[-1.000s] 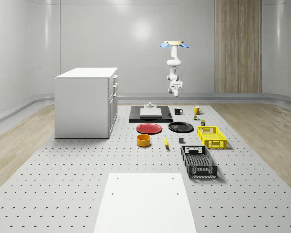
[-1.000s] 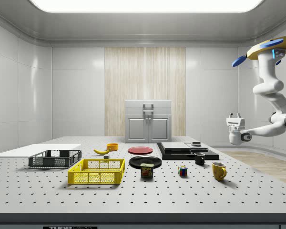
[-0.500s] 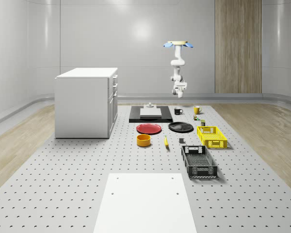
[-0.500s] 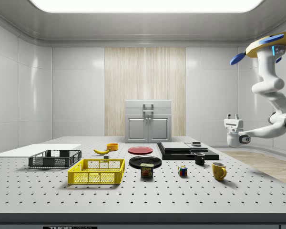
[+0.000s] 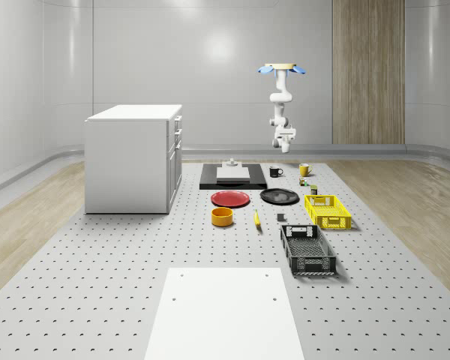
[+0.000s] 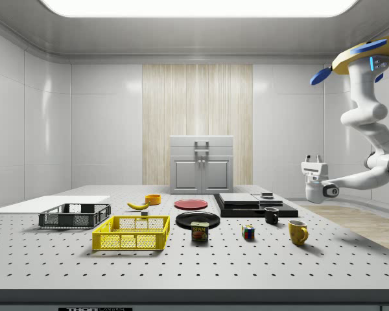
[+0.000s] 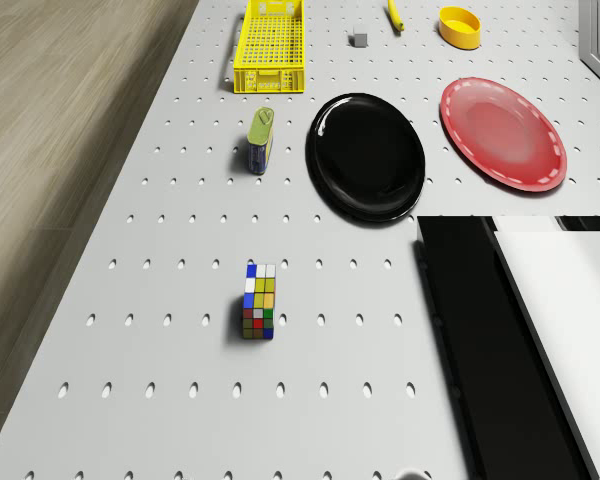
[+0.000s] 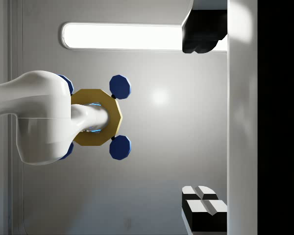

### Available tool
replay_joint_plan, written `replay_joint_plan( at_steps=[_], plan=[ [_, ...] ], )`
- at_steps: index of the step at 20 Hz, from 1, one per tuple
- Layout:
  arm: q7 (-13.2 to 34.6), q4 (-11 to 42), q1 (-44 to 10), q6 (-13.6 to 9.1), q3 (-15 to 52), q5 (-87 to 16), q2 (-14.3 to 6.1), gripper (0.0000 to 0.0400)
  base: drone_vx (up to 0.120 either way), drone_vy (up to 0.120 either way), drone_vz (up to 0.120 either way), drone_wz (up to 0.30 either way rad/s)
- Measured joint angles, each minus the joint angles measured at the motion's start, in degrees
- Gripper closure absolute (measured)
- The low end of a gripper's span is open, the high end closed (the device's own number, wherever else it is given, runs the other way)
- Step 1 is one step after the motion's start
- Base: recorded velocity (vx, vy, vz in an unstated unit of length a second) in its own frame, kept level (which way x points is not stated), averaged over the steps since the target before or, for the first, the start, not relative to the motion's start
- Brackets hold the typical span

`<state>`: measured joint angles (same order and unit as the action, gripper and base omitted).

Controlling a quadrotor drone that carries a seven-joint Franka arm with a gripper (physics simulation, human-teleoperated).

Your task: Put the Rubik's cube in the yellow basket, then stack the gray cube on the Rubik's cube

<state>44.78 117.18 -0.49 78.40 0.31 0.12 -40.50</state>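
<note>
Multicoloured Rubik's cube (image 6: 247, 232) well below tool (image 6: 313, 159)

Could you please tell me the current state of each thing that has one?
Rubik's cube: on the table, outside the basket.
Basket: empty.
Gray cube: on the table, unstacked.
Drone: hovering above the table's end.
End effector: open, empty, raised, pointing up.
Cabinet: doors shut.
</note>
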Motion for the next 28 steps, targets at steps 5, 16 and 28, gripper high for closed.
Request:
replay_joint_plan(
  at_steps=[5, 16, 28],
  plan=[
    [0.0, 0.14, -0.04, 0.21, 0.07, -0.08, -0.15, 0.0, 0.12, 0.12, 0.0, 0.0],
    [0.09, 0.46, -0.24, 0.68, 0.66, -0.87, -0.48, 0.0, 0.12, 0.12, 0.0, 0.0],
    [0.92, 1.17, -1.63, 1.28, 5.15, -7.16, -0.93, 0.0, 0.12, 0.0, 0.0, 0.0]
  ],
)
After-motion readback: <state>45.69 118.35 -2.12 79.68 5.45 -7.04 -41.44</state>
